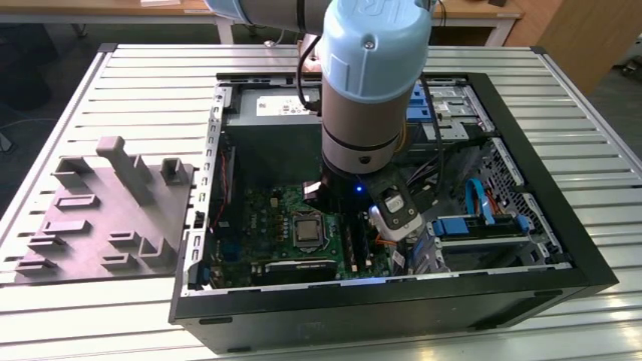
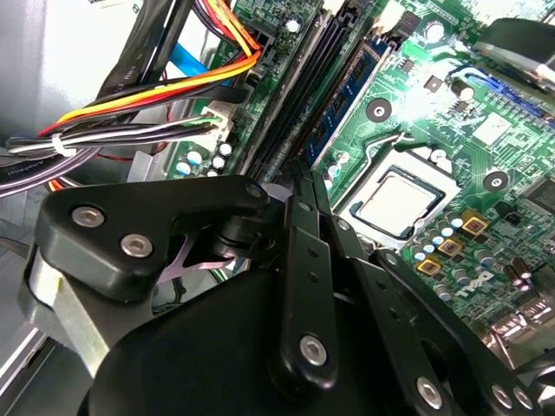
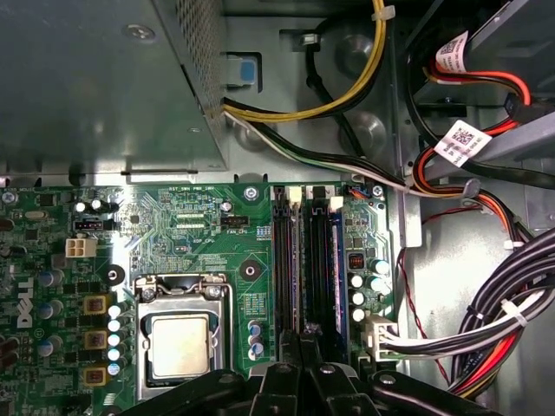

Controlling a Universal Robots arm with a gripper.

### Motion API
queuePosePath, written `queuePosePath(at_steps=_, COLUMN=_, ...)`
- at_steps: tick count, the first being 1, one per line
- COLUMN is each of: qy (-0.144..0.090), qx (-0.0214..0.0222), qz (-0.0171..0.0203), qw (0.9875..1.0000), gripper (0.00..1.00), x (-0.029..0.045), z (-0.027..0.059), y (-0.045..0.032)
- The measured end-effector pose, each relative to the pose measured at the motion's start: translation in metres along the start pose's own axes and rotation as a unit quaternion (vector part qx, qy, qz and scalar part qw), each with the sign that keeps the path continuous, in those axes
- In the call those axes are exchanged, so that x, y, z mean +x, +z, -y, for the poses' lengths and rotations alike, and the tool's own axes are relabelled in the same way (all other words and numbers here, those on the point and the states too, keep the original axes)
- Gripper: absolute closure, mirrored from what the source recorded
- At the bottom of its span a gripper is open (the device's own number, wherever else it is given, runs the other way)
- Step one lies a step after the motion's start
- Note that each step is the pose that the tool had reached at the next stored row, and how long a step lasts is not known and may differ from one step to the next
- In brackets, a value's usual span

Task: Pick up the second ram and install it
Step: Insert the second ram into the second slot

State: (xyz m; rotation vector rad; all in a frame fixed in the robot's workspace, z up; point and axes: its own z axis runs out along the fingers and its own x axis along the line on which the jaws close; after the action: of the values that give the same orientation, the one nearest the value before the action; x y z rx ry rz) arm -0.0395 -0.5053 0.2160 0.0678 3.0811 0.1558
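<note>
1. The open computer case (image 1: 587, 267) lies on a slatted metal table (image 1: 561, 83). Inside you see the green motherboard (image 1: 258, 218), the grey power-supply box (image 1: 271, 111) (image 3: 95, 78) and a drive bay with blue parts (image 1: 479, 226).
2. On the board, the processor socket (image 3: 180, 345) (image 2: 395, 204) sits beside a row of long black slots (image 3: 284, 260) (image 2: 303, 87).
3. The arm (image 1: 371, 90) reaches straight down into the case and hides much of the slot row in the exterior view.
4. A bundle of orange, yellow, red and black cables (image 2: 130, 95) (image 3: 512, 316) runs just beside the slots, on the side away from the socket.
5. A grey moulded fixture (image 1: 101, 210) lies on the table toward the exterior view's left, close beside the case.
6. The second ram (image 2: 351, 87), a thin dark blue-green stick, stands on edge in a slot next to the empty black ones.
7. The gripper (image 3: 303, 340) (image 2: 308, 186) is low over one end of the slot row, just beside the stick. It is closed or nearly so; you cannot tell whether it is gripping.
</note>
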Motion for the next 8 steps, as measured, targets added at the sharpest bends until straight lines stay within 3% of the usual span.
queuePosePath(at_steps=6, qy=0.0, qx=-0.0005, qz=0.0001, qw=1.0, gripper=0.88, x=0.0001, z=0.0, y=0.0005)
queuePosePath(at_steps=8, qy=0.0, qx=-0.0001, qz=0.0, qw=1.0, gripper=0.75, x=0.0, z=0.0, y=0.0002)
